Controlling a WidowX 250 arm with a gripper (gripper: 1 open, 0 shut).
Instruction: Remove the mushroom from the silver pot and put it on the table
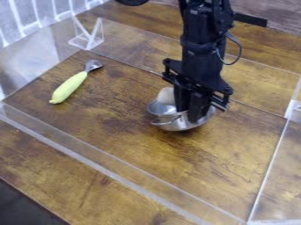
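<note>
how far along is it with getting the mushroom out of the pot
Nothing looks finished: no mushroom shows on the table, where a spoon-like utensil lies. In hand: the arm is down over the silver pot, its lower end hiding part of the pot, so a grip can't be confirmed. Left, most likely: lifting the mushroom clear and setting it on the table.

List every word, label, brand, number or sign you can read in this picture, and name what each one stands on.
No text can be read anywhere: none shows on the silver pot, the spoon-like utensil or the table.
The robot arm shows no legible marking either; at this size, any small print on it would be too blurred to read.
</note>
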